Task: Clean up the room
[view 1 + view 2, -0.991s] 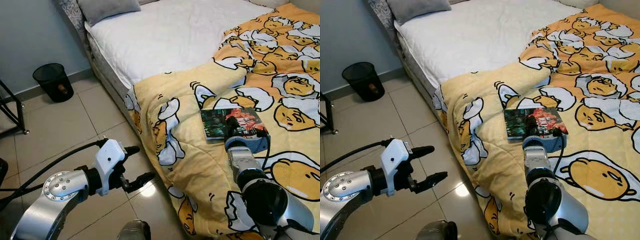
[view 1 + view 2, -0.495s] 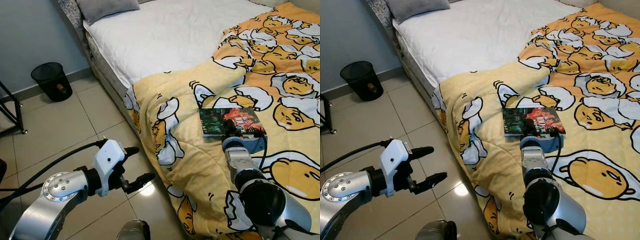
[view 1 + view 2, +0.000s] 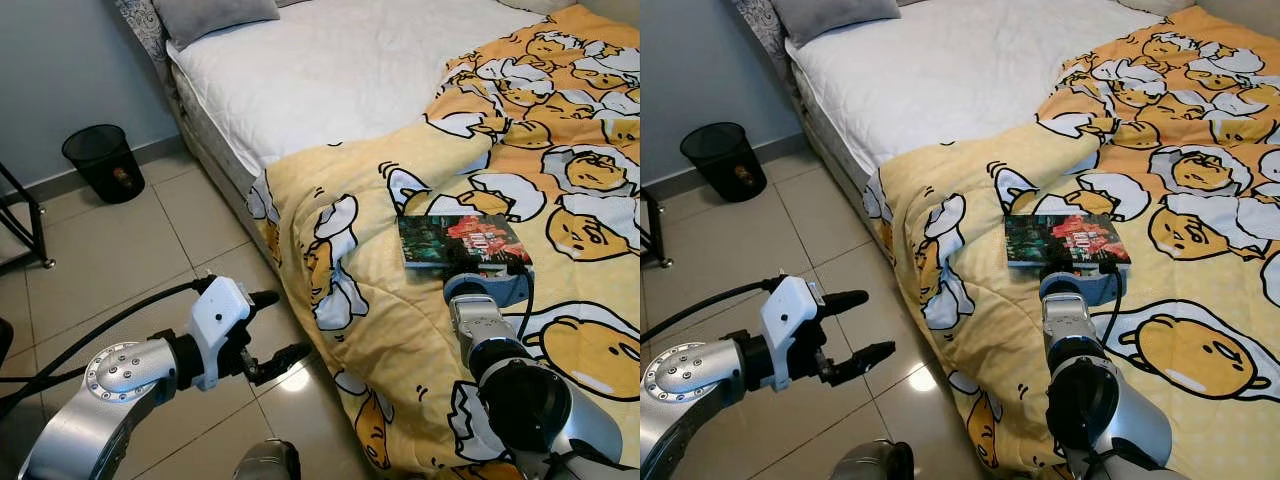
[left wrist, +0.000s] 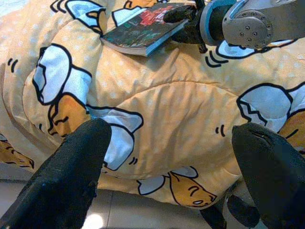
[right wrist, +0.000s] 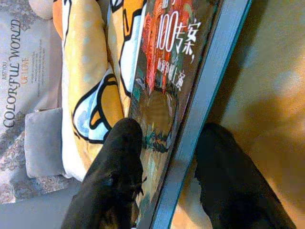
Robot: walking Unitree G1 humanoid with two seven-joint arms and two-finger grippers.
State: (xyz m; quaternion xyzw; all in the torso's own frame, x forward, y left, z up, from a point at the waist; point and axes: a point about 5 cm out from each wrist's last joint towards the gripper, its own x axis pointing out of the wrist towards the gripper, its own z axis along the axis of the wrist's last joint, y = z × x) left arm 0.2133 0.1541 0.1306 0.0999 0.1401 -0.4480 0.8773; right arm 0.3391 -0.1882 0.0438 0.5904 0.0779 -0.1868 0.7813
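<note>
2 grippers are in view. At 8 o'clock in the head views, the left gripper hovers over the tiled floor beside the bed, fingers spread wide and holding nothing; a black wastebasket stands at 10 o'clock, well apart.

Change over the last second: the right gripper has drawn back slightly toward 6 o'clock along the book. Its tips, which sat further onto the cover, now sit at the near edge. The book's near edge has risen a little. Judgement: the grasp is being set at the book's edge, so the pickup step is under way and not yet complete.

Position: the book lies tilted on the yellow patterned blanket, at 3 o'clock in the head views. In the right wrist view, 1 finger rests on the cover and the other lies on the blanket side of the near edge, so the jaws straddle that edge at a narrow opening. The book is lifted at its near edge.
</note>
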